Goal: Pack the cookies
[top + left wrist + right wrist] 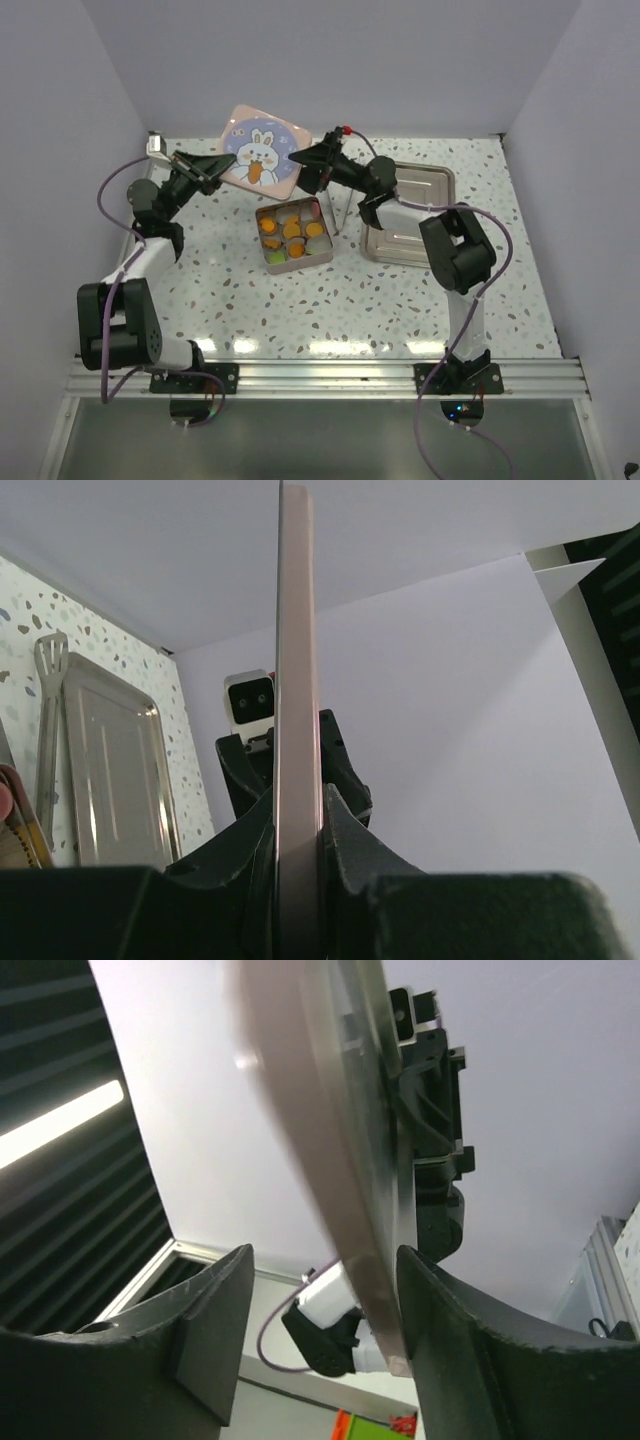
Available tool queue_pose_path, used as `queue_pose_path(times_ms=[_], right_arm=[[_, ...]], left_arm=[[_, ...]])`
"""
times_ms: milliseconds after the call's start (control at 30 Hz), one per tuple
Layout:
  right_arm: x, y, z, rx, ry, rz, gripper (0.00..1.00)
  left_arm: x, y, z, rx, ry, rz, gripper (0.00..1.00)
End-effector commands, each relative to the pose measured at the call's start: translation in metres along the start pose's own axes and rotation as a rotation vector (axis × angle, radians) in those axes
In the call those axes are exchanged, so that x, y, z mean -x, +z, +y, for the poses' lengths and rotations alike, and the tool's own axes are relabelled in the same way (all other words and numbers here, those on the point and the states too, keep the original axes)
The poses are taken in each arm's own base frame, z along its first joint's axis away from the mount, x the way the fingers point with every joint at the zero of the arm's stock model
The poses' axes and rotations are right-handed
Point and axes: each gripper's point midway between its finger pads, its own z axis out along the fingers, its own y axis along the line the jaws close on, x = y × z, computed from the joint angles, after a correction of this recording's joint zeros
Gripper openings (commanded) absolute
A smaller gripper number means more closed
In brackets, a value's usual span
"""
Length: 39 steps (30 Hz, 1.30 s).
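The cookies [293, 235], small orange, green, pink and yellow discs, lie in an open square tin [298, 266] at the table's middle. The tin's pink lid [260, 150], with a rabbit picture, is held in the air behind the tin, tilted. My left gripper [222, 172] is shut on the lid's left edge; the left wrist view shows the lid edge-on [298, 680] pinched in my left gripper [298, 840]. My right gripper [308, 163] is open around the lid's right edge; in the right wrist view the lid [330, 1110] rests against one finger [440, 1320] of my right gripper [322, 1260], with a gap at the other.
A steel tray [425, 185] lies right of the tin, under my right arm; it also shows in the left wrist view [110, 770]. Metal tongs [340, 212] lie between tin and tray. White walls close off the back and both sides.
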Motion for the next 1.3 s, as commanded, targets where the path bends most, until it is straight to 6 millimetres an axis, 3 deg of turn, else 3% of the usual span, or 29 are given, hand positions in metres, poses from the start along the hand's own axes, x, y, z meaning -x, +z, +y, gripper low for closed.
queue_pose_path(times_ms=[0, 67, 200, 400, 500, 533, 633, 667, 800, 967, 1267], right_arm=[[-0.010, 0.012, 0.043, -0.015, 0.032, 0.017, 0.61], [-0.006, 0.015, 0.040, -0.043, -0.002, 0.002, 0.54], [0.006, 0.026, 0.036, -0.127, -0.018, -0.017, 0.28], [0.024, 0.030, 0.015, -0.296, -0.067, -0.054, 0.16], [0.034, 0.027, 0.012, -0.319, -0.090, -0.058, 0.11], [0.037, 0.025, 0.012, -0.320, -0.090, -0.061, 0.10], [0.050, 0.011, 0.015, -0.318, -0.095, -0.079, 0.07], [0.052, 0.006, 0.017, -0.318, -0.103, -0.081, 0.06], [0.066, -0.035, 0.013, -0.332, -0.094, -0.055, 0.05], [0.060, -0.072, -0.009, -0.392, -0.055, -0.004, 0.01], [0.034, -0.093, -0.040, -0.431, -0.054, 0.141, 0.00]], left_arm=[[-0.002, -0.005, 0.005, 0.071, 0.071, -0.017, 0.15], [-0.003, -0.008, 0.012, 0.088, 0.056, -0.021, 0.15], [-0.005, -0.010, 0.015, 0.118, 0.064, -0.014, 0.17], [-0.012, -0.013, 0.026, 0.187, 0.077, 0.022, 0.26], [-0.020, -0.018, 0.036, 0.235, 0.081, 0.059, 0.49], [-0.022, -0.020, 0.039, 0.243, 0.107, 0.073, 0.64], [-0.029, -0.027, 0.051, 0.294, 0.126, 0.108, 0.82], [-0.030, -0.029, 0.054, 0.307, 0.131, 0.118, 0.84], [-0.037, -0.042, 0.075, 0.402, 0.162, 0.159, 0.89], [-0.037, -0.052, 0.086, 0.447, 0.238, 0.176, 0.91], [-0.048, -0.063, 0.115, 0.461, 0.236, 0.232, 0.91]])
